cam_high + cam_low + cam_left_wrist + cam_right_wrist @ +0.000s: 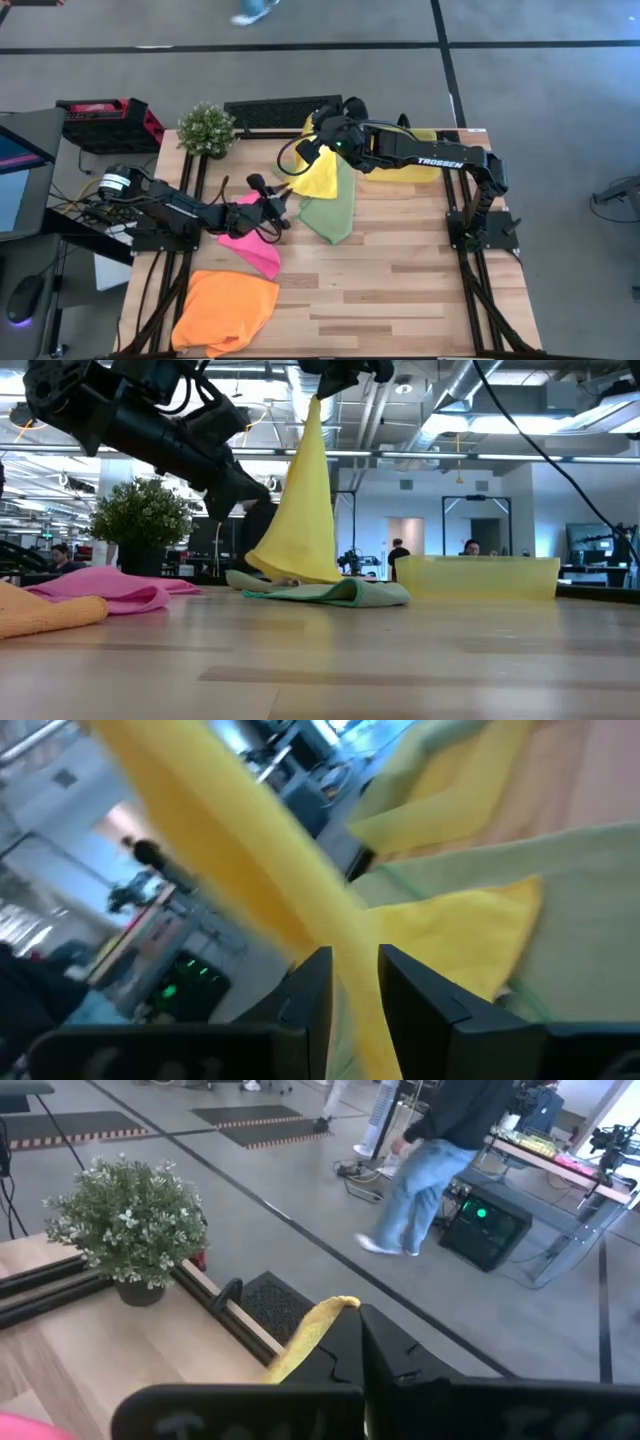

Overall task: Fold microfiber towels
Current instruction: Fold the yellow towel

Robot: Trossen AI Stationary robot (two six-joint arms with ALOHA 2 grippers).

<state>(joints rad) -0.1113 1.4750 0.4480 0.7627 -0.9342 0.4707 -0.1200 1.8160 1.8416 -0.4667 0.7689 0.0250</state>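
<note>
The yellow towel (302, 510) hangs in a cone from my right gripper (335, 372), which is shut on its top, high above the table's far middle. Its lower end (290, 572) rests on the pale green towel (330, 215), which lies flat. My left gripper (283, 203) reaches in level from the table's left. Its fingers stand a little apart on either side of the yellow towel's hanging edge (352, 960). A pink towel (250, 242) lies crumpled under the left arm. An orange towel (225, 310) lies at the near left. My right gripper pinches the yellow towel's top tip (318, 1323) between its two shut fingers; a short bit of cloth sticks out past them. The towel hangs below, spreading downward, with its bottom on the green towel. My left gripper has the hanging edge in the gap between its fingers (310, 985); whether they touch it I cannot tell.
A translucent yellow tray (425, 150) stands at the far right under the right arm. A potted plant (207, 128) stands at the far left corner, with a dark mat (270, 110) beside it. Bare wood (400, 280) lies at the near right. People move in the room beyond.
</note>
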